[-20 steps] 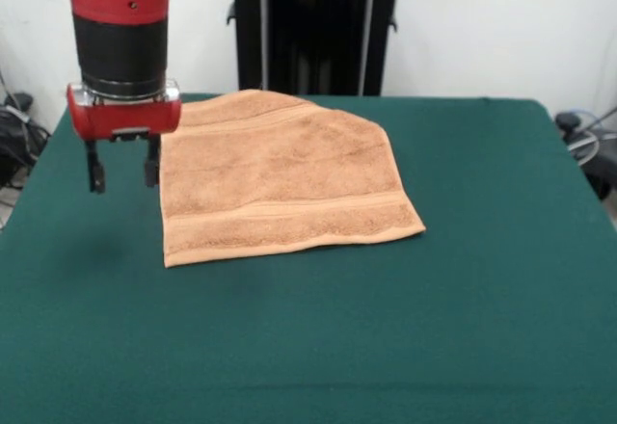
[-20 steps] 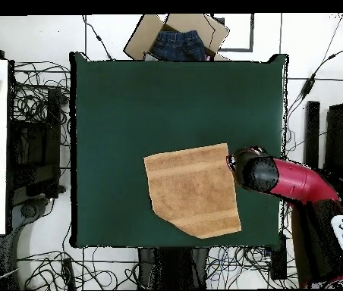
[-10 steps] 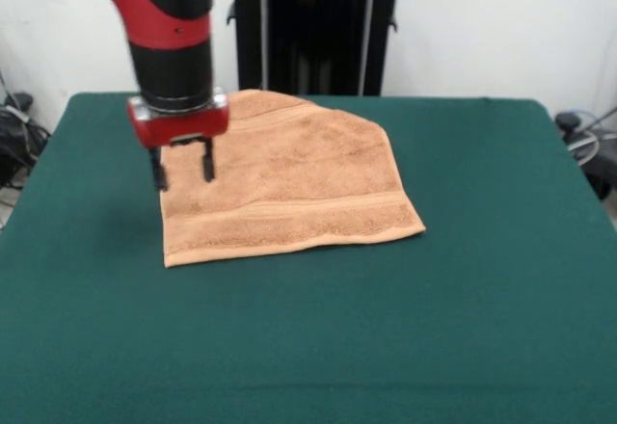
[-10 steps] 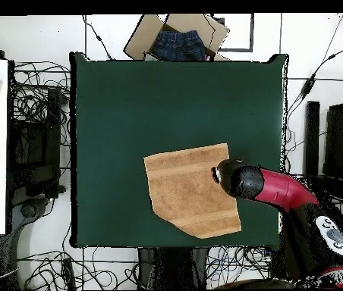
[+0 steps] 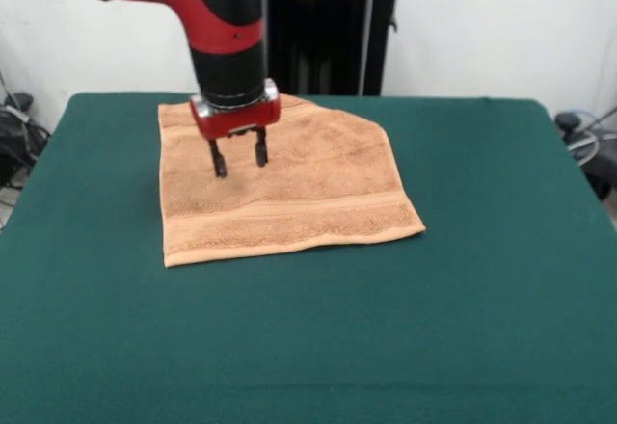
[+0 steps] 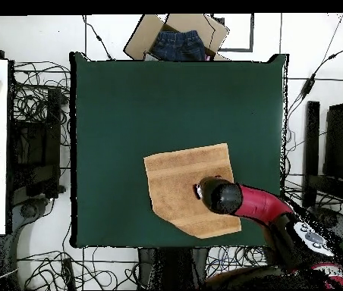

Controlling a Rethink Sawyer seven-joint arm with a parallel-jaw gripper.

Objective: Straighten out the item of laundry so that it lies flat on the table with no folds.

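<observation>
Towel (image 5: pixel 289 193) lies on the far-left part of the green bench (image 5: pixel 463 308), its far right corner looking cut off, likely folded under. That corner sits right of and beyond the tool (image 5: pixel 239 159), which hangs just above the cloth's middle, prongs apart. Bare bench lies open right and near.

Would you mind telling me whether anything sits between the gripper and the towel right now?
Nothing does. In the front view the open gripper hangs directly above the towel, with only towel surface under its fingertips; whether they touch it cannot be told.
</observation>
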